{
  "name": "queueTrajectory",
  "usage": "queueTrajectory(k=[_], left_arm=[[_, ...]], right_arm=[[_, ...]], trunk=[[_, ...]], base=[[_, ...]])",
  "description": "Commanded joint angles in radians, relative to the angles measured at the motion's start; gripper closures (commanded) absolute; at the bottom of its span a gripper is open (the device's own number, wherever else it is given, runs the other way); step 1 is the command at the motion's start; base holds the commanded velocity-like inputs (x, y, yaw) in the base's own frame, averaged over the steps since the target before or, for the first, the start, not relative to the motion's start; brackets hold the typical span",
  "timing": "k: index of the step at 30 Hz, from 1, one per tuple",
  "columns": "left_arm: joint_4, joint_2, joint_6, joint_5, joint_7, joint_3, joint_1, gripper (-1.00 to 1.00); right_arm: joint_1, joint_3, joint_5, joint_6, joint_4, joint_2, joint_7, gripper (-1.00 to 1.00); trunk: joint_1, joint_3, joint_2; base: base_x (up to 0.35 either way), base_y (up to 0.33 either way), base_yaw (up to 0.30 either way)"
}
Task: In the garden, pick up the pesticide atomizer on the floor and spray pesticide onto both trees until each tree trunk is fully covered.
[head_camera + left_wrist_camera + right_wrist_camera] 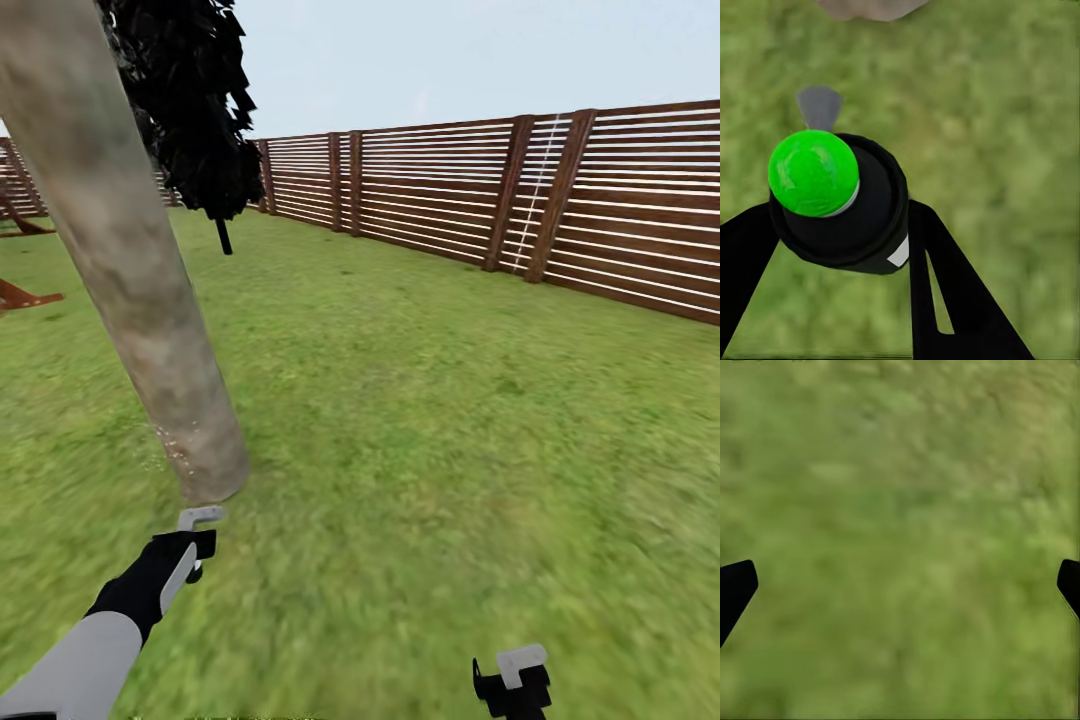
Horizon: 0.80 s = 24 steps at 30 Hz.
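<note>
A thick, mottled grey-beige tree trunk point(130, 270) leans across the left of the head view and meets the grass floor point(450, 420) just ahead of my left gripper point(195, 545). A few faint pale specks point(165, 440) dot the bark near its foot. In the left wrist view my left gripper point(844, 217) is shut on the pesticide atomizer point(862, 225), a black bottle with a green cap point(813, 172) and a grey nozzle point(819, 107) facing the trunk's base point(870, 7). My right gripper point(515, 680) point(900, 585) hangs open over bare grass, low at the right.
A brown fence of horizontal slats point(500, 190) runs along the back and right. A black cypress-like tree point(195, 110) stands behind the trunk. Reddish-brown wooden pieces point(20, 295) lie at the far left. Open lawn stretches to the right of the trunk.
</note>
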<state>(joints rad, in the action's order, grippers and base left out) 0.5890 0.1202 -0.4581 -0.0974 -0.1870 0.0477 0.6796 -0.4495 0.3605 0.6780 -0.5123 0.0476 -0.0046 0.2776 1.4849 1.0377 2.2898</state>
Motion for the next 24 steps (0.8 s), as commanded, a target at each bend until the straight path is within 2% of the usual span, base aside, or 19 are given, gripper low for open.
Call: queueTrajectory(k=[1,4,7,13,24], left_arm=[[0.000,0.001,0.001,0.000,0.000,0.011,0.000,1.00],[0.000,0.019,0.003,0.004,-0.032,0.050,-0.004,1.00],[0.000,0.020,0.004,0.007,-0.055,0.052,-0.005,1.00],[0.000,0.018,0.004,0.008,-0.060,0.052,-0.005,1.00],[0.000,0.018,0.004,0.009,-0.060,0.052,-0.005,1.00]], right_arm=[[0.000,0.000,0.000,0.000,0.000,0.000,0.000,-1.00],[0.000,0.000,0.000,0.000,0.000,0.000,0.000,-1.00],[0.000,0.000,0.000,0.000,0.000,0.000,0.000,-1.00],[0.000,0.000,0.000,0.000,0.000,0.000,0.000,-1.00],[0.000,0.000,0.000,0.000,0.000,0.000,0.000,-1.00]], trunk=[[0.000,0.000,0.000],[0.000,0.000,0.000],[0.000,0.000,0.000],[0.000,0.000,0.000],[0.000,0.000,0.000]], base=[[0.000,-0.271,0.266],[0.000,-0.271,0.273],[0.037,-0.271,0.275],[0.147,-0.255,0.270],[0.203,-0.229,0.020]])
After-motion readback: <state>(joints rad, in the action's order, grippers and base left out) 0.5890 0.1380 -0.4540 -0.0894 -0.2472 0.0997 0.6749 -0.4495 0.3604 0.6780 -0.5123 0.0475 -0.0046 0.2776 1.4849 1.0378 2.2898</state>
